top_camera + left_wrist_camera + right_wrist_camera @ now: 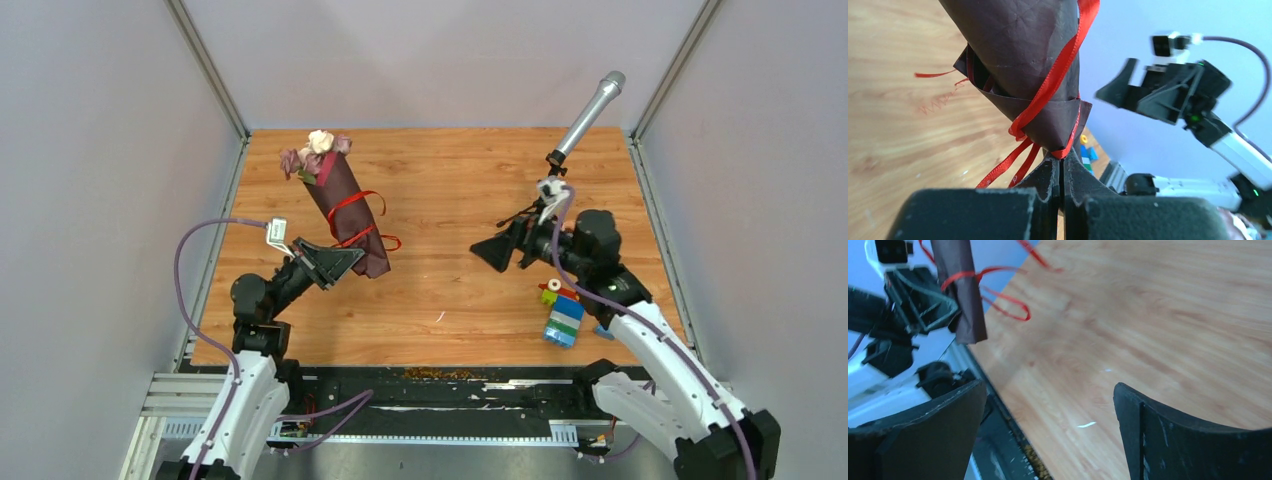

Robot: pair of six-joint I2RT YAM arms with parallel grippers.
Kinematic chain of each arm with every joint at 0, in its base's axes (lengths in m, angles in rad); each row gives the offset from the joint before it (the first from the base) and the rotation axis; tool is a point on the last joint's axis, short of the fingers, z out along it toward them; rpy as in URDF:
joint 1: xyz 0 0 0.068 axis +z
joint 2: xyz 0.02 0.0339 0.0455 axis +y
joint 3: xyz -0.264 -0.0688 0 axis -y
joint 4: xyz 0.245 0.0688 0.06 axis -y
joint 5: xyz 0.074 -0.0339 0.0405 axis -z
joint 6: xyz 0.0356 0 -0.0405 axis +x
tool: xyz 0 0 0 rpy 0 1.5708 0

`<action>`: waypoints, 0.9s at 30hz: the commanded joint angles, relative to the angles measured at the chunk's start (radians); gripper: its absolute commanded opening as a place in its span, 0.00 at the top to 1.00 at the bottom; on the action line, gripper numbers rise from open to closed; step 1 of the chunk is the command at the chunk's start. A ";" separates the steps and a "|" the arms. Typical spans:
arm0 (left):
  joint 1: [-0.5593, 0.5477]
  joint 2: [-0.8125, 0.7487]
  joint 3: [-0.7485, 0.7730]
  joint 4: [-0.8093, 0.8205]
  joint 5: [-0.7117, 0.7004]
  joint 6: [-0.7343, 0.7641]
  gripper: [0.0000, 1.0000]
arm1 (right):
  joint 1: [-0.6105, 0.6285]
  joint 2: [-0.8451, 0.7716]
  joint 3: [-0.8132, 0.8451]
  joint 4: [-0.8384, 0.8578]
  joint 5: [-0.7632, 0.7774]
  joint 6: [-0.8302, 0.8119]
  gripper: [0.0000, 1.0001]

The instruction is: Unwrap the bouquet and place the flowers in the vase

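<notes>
Bouquet (345, 205): you are pinching its tail in the left gripper (1062, 160), holding the red ribbon (1060, 70) out toward your wide-open right gripper (1048, 395), likely for untying.

bouquet (1018, 60): top cut off, left wrist view | flowers (318, 150): stems hidden inside bouquet
</notes>
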 commanded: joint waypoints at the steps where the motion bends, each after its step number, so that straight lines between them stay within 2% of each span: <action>1: -0.004 -0.033 0.075 0.165 0.153 -0.045 1.00 | 0.223 0.087 0.031 0.237 0.028 0.097 0.00; 6: -0.005 -0.060 0.100 0.166 0.206 -0.073 1.00 | 0.386 0.259 0.052 0.526 0.015 0.220 0.04; 13: -0.008 -0.076 0.112 0.176 0.228 -0.104 1.00 | 0.492 0.436 0.135 0.708 -0.009 0.295 0.22; 24: -0.009 -0.073 0.110 0.176 0.208 -0.118 1.00 | 0.532 0.437 0.127 0.734 0.039 0.294 0.44; 27: -0.009 -0.071 0.109 0.176 0.200 -0.127 1.00 | 0.540 0.415 0.116 0.691 0.102 0.272 0.44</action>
